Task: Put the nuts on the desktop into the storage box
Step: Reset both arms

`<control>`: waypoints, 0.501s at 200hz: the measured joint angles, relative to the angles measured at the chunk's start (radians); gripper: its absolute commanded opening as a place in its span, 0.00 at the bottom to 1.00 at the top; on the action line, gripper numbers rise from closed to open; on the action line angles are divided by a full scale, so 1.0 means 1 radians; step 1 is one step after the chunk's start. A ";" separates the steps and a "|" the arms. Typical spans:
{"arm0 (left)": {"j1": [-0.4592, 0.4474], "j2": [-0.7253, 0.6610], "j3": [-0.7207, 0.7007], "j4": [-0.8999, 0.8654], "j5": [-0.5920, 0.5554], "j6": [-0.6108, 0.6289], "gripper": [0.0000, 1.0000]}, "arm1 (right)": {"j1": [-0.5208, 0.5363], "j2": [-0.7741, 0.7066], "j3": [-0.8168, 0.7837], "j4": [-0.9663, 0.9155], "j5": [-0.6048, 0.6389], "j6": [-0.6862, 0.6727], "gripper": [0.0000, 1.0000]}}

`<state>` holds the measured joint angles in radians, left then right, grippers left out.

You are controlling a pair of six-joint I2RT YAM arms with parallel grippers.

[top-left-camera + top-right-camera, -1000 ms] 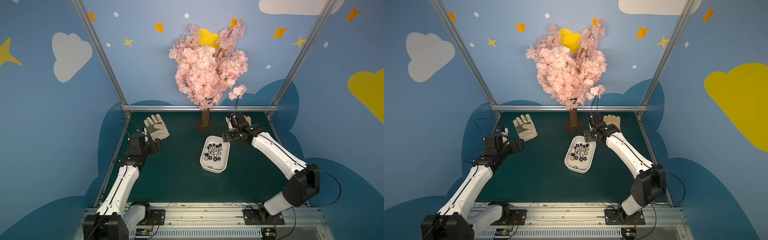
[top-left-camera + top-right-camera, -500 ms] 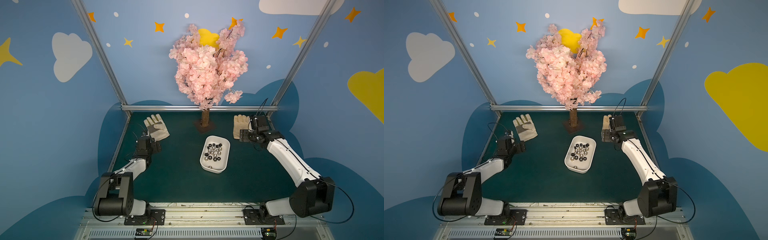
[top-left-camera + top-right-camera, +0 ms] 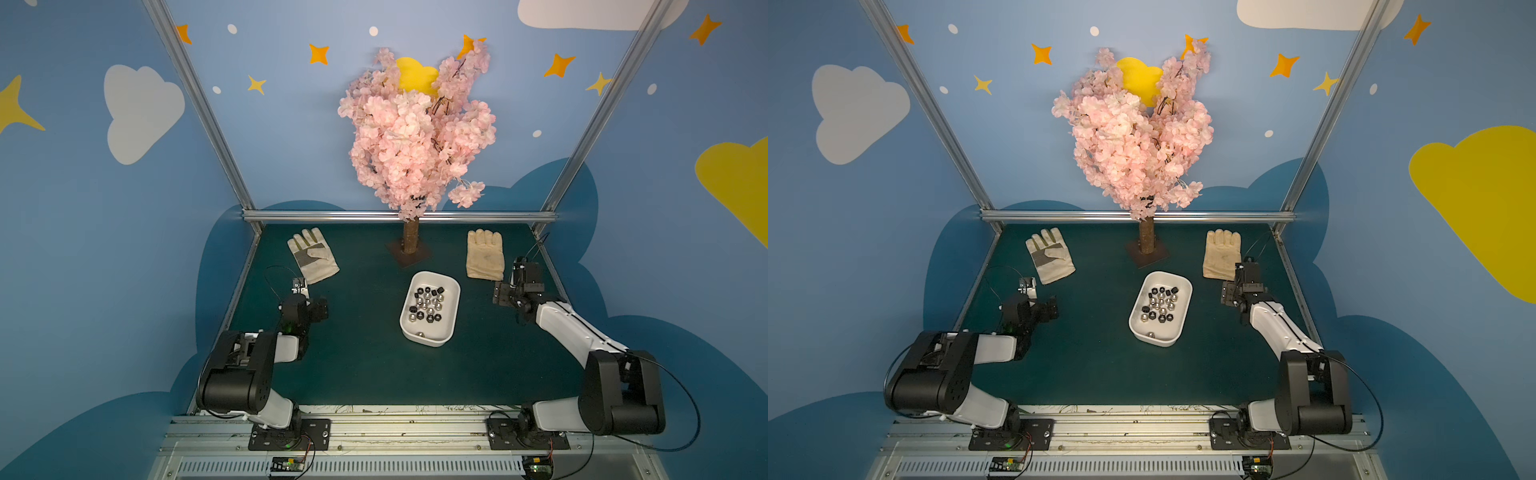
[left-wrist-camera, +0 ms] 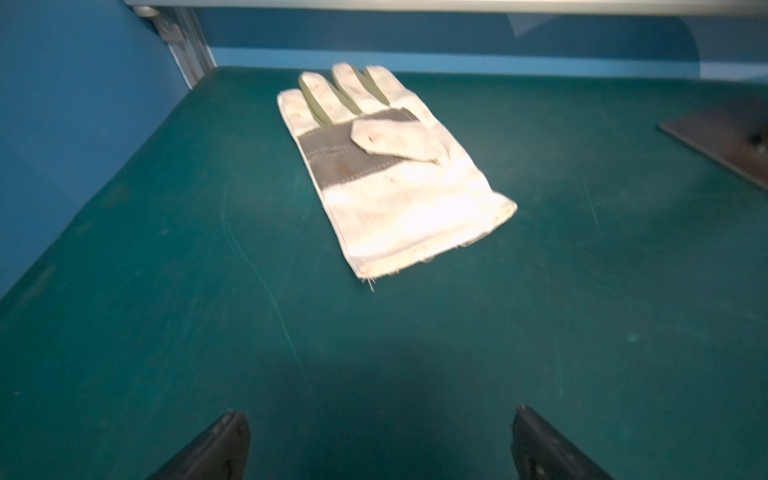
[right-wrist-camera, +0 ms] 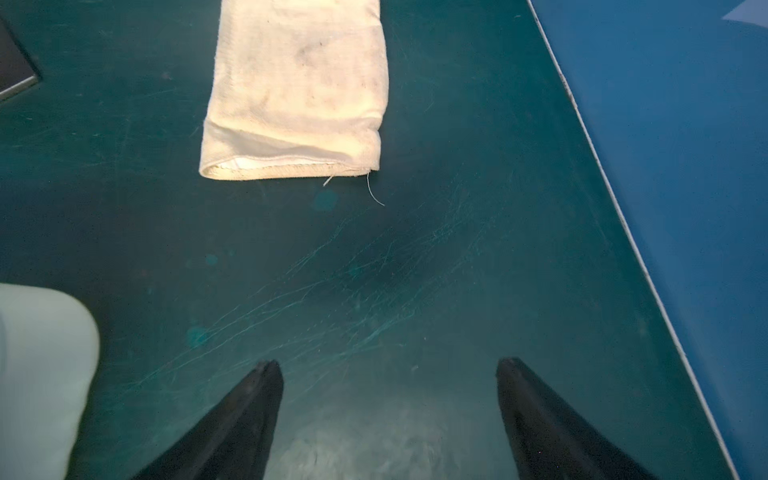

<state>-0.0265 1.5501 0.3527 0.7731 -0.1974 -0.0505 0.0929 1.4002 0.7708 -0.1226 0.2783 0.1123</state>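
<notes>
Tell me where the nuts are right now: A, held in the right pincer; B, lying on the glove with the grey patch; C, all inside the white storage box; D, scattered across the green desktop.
C: in a top view the nuts lie together inside the storage box, and none show on the desktop.

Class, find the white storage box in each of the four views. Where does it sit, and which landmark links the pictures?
In a top view: storage box on the desktop, in front of the tree.
In a top view: storage box, same spot.
Left wrist: not in it.
Right wrist: only its pale rounded corner, at the frame's edge.
Shared landmark: the tree's dark base plate, in all four.
</notes>
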 measured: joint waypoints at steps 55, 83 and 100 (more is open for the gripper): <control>-0.001 0.000 0.006 0.066 0.003 0.026 1.00 | -0.033 0.033 -0.159 0.376 -0.073 -0.072 0.85; -0.001 0.000 0.006 0.076 0.014 0.031 1.00 | -0.022 0.047 -0.286 0.546 -0.079 -0.092 0.87; -0.001 0.000 0.006 0.080 0.019 0.033 1.00 | -0.016 0.074 -0.332 0.645 -0.078 -0.094 0.88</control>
<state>-0.0273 1.5501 0.3584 0.8528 -0.1780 -0.0174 0.0765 1.4738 0.4393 0.5224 0.2005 0.0181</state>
